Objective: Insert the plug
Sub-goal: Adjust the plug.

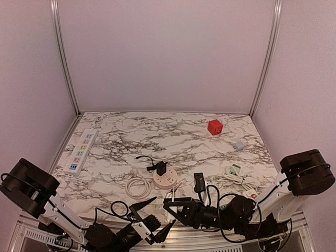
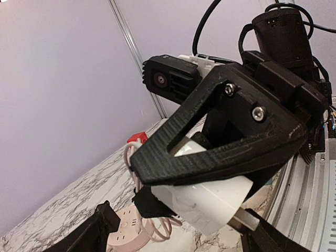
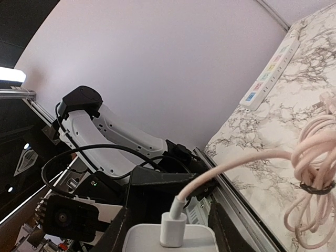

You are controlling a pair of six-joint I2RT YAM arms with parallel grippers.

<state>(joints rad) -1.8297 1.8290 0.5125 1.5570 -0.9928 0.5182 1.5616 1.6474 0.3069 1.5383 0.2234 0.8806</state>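
My right gripper (image 3: 169, 231) is shut on a white plug (image 3: 142, 242), one black finger on each side of it. A pinkish cable (image 3: 247, 157) runs from the plug's back to a coil on the marble table (image 1: 173, 136). In the left wrist view the plug (image 2: 210, 202) hangs under the right gripper's finger with its metal prong (image 2: 244, 219) pointing down and right. My left gripper (image 2: 181, 226) is open, its fingers (image 2: 89, 233) on either side of the plug and apart from it. Both grippers (image 1: 167, 210) meet at the table's near edge. A round pink socket (image 1: 164, 181) lies just beyond them.
A white power strip (image 1: 81, 149) lies along the left edge. A black adapter (image 1: 161, 168) sits on the round socket, with a coiled white cable (image 1: 137, 186) to its left. A red cube (image 1: 214, 127) stands at the back right. Several small adapters (image 1: 233, 172) lie near the right arm.
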